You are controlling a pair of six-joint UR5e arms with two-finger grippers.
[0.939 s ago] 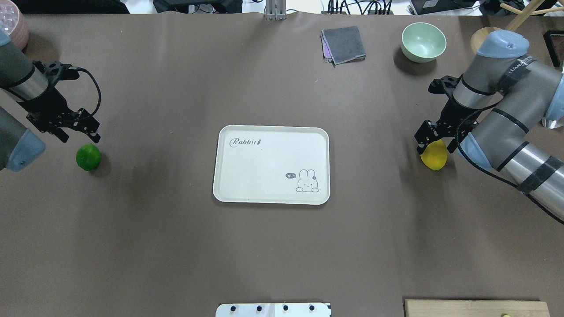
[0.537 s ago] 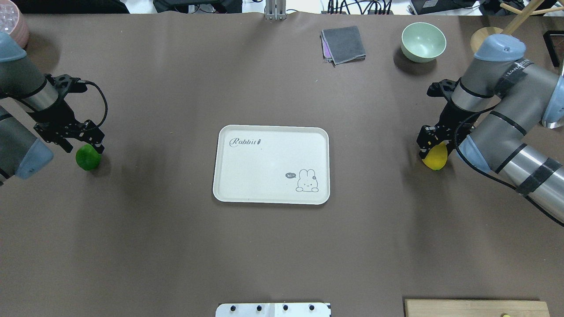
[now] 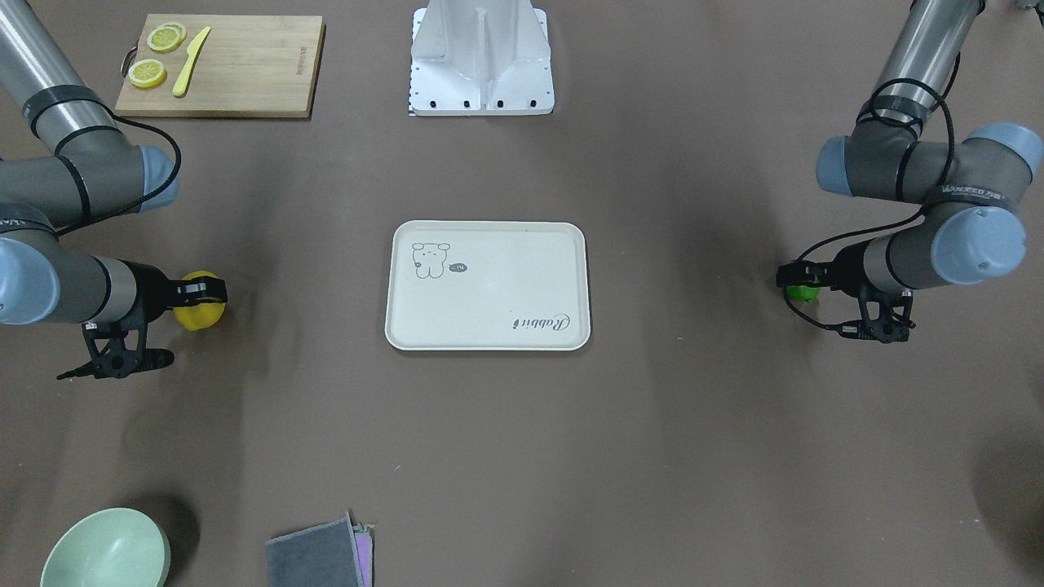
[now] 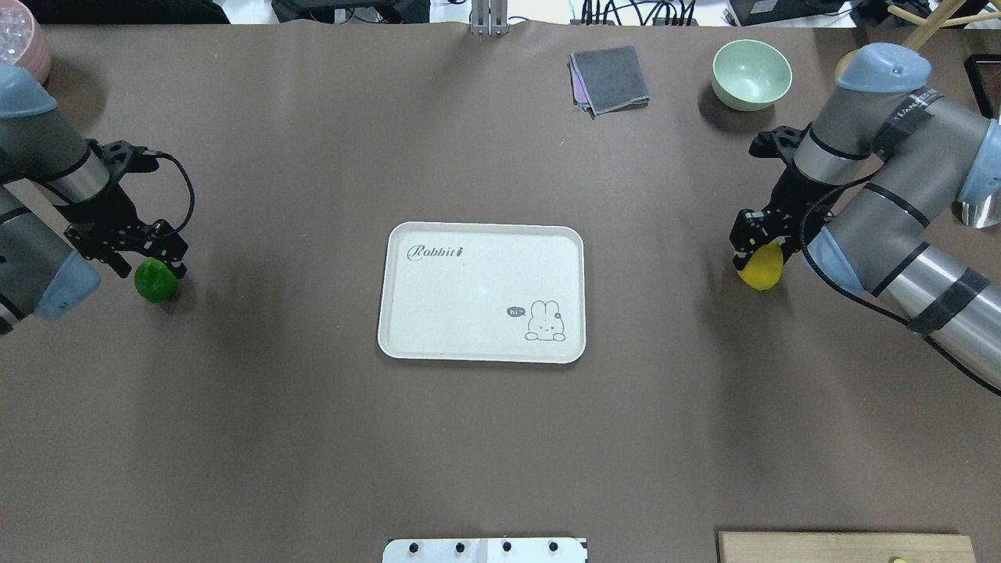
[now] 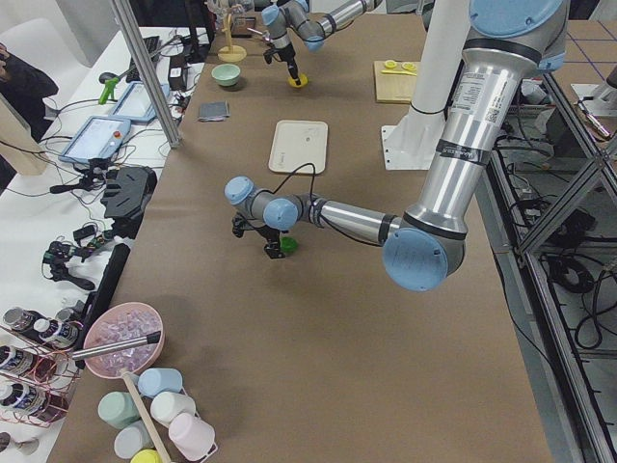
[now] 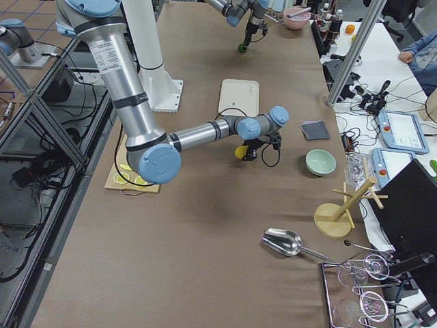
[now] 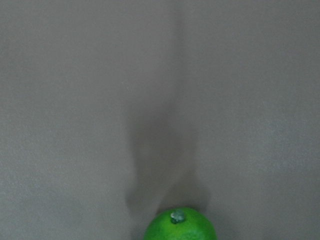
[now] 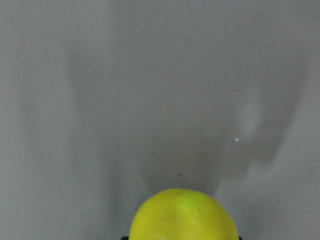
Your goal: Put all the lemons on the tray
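Right gripper (image 4: 751,254) is clamped on the yellow lemon (image 4: 763,268), well off the tray (image 4: 481,227) on the robot's right side. Left gripper (image 4: 166,264) straddles the green lemon (image 4: 155,284), well off the tray's opposite side; it's not gripping yet. Neither lemon is on the tray.

The overhead camera looks nearly straight down on the table. The front-facing one looks steeply down from across the table (image 4: 500,453), so the tray (image 4: 469,297), central in both, reads upside down there. Each side camera looks along the table from high at one end. Each wrist camera sits close above the table, with the green lemon (image 7: 180,227) or yellow lemon (image 8: 184,215) at 6 o'clock.
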